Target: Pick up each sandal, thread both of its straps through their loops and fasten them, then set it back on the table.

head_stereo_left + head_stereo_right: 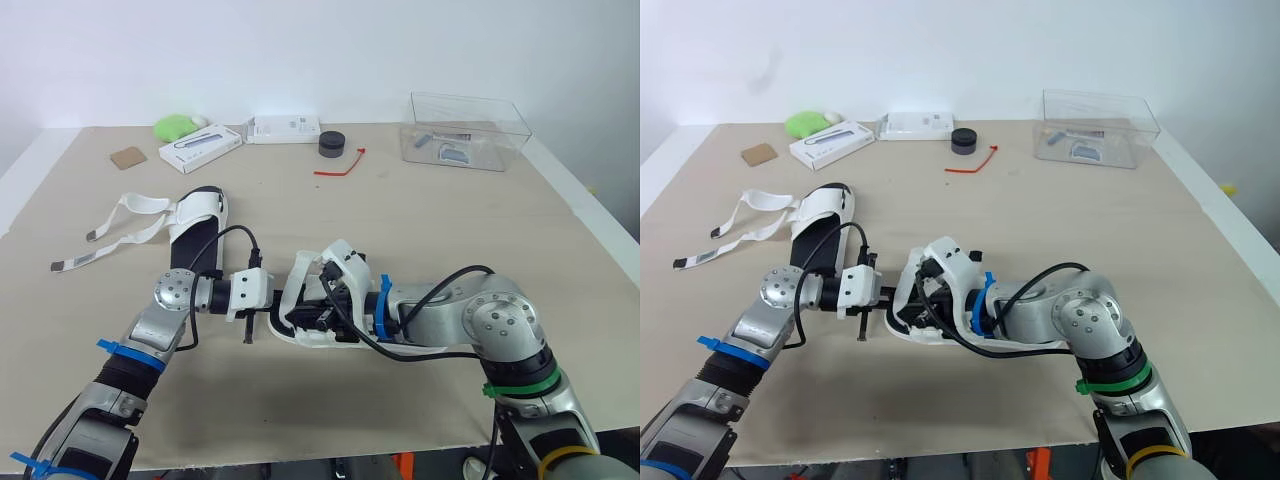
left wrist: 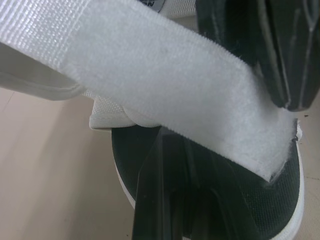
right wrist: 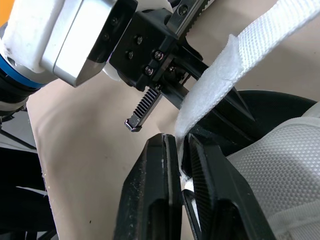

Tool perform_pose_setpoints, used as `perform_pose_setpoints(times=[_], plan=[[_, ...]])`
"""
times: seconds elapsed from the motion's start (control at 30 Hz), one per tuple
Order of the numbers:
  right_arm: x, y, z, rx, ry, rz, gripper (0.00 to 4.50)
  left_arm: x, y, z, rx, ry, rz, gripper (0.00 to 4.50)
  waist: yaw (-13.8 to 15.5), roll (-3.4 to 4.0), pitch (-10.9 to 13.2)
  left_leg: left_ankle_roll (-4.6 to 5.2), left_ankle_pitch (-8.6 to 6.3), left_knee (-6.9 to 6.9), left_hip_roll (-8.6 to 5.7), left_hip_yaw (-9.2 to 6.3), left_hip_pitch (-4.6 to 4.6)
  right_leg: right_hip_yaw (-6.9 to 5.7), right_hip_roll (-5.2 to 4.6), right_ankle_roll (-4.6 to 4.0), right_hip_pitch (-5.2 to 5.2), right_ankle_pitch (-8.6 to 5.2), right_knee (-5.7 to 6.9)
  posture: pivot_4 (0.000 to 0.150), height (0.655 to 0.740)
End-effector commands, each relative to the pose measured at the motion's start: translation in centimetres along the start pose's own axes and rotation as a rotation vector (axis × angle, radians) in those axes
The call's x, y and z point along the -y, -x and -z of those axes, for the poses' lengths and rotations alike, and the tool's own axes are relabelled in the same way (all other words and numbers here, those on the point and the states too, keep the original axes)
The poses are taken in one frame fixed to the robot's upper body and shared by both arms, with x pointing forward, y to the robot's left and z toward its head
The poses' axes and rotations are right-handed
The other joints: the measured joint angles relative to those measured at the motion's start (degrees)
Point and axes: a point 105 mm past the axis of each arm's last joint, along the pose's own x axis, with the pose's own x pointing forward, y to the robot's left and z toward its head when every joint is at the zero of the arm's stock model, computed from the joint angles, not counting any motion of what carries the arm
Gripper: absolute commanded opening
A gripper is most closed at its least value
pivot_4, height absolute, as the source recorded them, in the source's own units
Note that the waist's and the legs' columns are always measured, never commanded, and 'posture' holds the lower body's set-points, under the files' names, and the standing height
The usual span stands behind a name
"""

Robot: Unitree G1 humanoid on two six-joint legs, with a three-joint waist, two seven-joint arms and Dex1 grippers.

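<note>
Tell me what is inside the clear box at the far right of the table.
The clear box holds a grey-blue object and a small dark piece; both are too small to identify. Nothing covers them.

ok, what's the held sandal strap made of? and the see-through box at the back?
Strap: white, matte. The fuzzy nap on one face looks like hook-and-loop; the ribbed weave on the other suggests woven webbing, probably synthetic.
Box: clear, glossy, rigid-looking. Contents are visible through its walls, so it is likely plastic, though glass can't be excluded.
</note>
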Motion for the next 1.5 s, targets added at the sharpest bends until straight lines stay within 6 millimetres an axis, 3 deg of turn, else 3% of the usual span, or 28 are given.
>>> perform_pose_setpoints(times=[0.03,0.1,0.43,0.77,1.07,1.27,1.5], plan=[[-0.3,0.3,-0.9,0.038,-0.020,-0.031,0.41,0.4,-0.4,-0.3,0.009,-0.019,0.016,0.00,0.0,0.00,0.0,0.00,0.00,0.00,0.00,0.00,0.00,0.00,0.00,0.00,0.00,0.00,0.00,0.150,0.7400],[-0.3,0.6,-1.2,0.047,-0.034,-0.043,0.06,0.3,-0.5,-0.3,0.009,-0.020,0.014,0.00,0.0,0.00,0.0,0.00,0.00,0.00,0.00,0.00,0.00,0.00,0.00,0.00,0.01,0.00,0.00,0.150,0.7400],[-0.3,1.0,-1.4,0.044,-0.055,-0.071,0.06,0.4,-0.8,-0.2,0.013,-0.020,0.009,0.00,0.0,0.00,0.0,0.00,0.00,0.00,-0.02,0.00,-0.01,0.00,-0.02,0.02,0.01,0.00,-0.02,0.150,0.7400],[0.3,4.5,-3.6,0.035,-0.176,-0.189,0.06,0.7,-0.9,0.0,0.011,-0.022,0.013,0.00,0.0,0.00,0.0,0.04,-0.03,0.00,-0.04,0.00,-0.04,-0.01,-0.05,0.02,0.02,-0.01,-0.07,0.150,0.7400],[1.0,5.2,-2.6,-0.049,-0.278,-0.219,0.06,0.6,-0.8,0.0,0.010,-0.026,0.006,0.00,0.1,0.00,0.0,0.07,-0.04,-0.01,-0.07,0.02,-0.08,0.03,-0.09,0.08,0.01,-0.01,-0.09,0.150,0.7400],[1.8,5.2,-0.9,-0.136,-0.297,-0.198,0.06,0.6,-0.7,0.1,0.005,-0.024,0.005,0.00,0.2,0.00,0.0,0.07,-0.04,-0.01,-0.06,0.01,-0.09,0.03,-0.08,0.09,0.00,-0.02,-0.10,0.150,0.7400],[2.5,5.1,-1.7,-0.131,-0.288,-0.180,0.06,0.6,-0.5,0.0,0.002,-0.023,0.003,0.00,0.2,0.00,0.0,0.07,-0.04,-0.01,-0.05,0.01,-0.08,0.02,-0.06,0.09,0.00,-0.01,-0.10,0.150,0.7400]])
